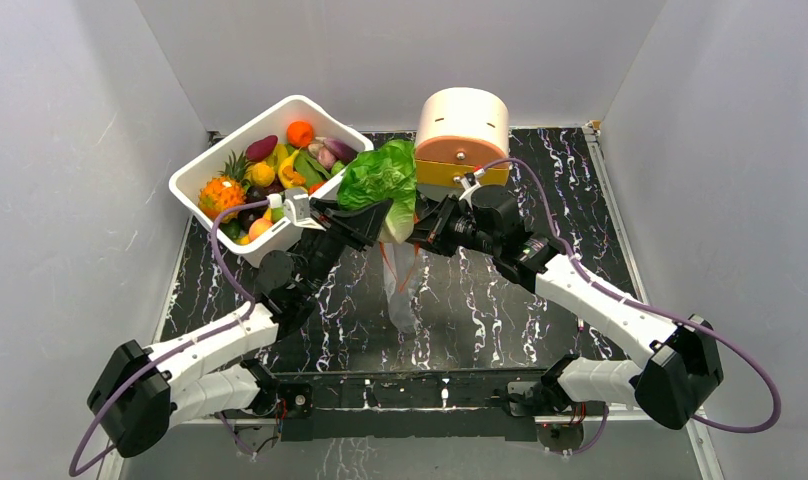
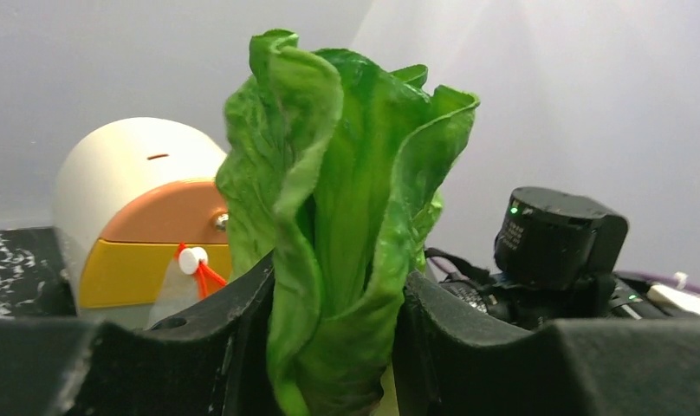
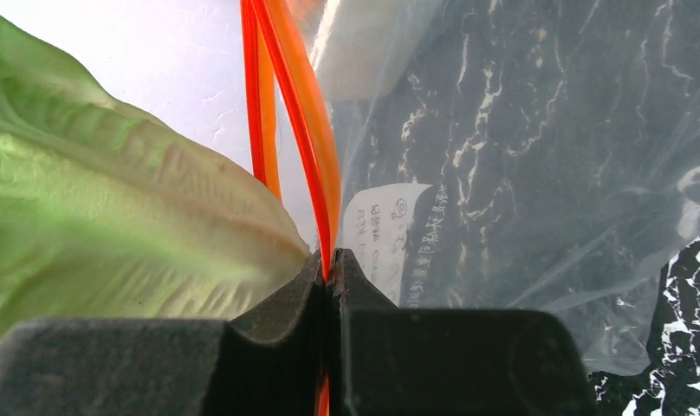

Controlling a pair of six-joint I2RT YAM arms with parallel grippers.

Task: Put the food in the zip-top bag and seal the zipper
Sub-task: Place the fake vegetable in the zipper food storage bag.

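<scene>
My left gripper [image 1: 365, 222] is shut on the leafy green-and-white lettuce [image 1: 382, 180] and holds it upright above the table; in the left wrist view the lettuce [image 2: 346, 217] stands between my left gripper's [image 2: 333, 347] two jaws. My right gripper [image 1: 420, 228] is shut on the orange-red zipper [image 3: 316, 182] at the mouth of the clear zip-top bag [image 1: 402, 290], which hangs down to the table. In the right wrist view my right gripper [image 3: 331, 264] pinches the strip, the lettuce's pale base [image 3: 139, 251] lies just left of it, and the bag's white label [image 3: 390, 234] shows.
A white tub [image 1: 195, 175] of toy fruit and vegetables stands at the back left. A round cream-and-orange drawer box [image 1: 462, 135] stands at the back centre, also in the left wrist view [image 2: 139, 217]. Grey walls enclose the black marbled table [image 1: 540, 310].
</scene>
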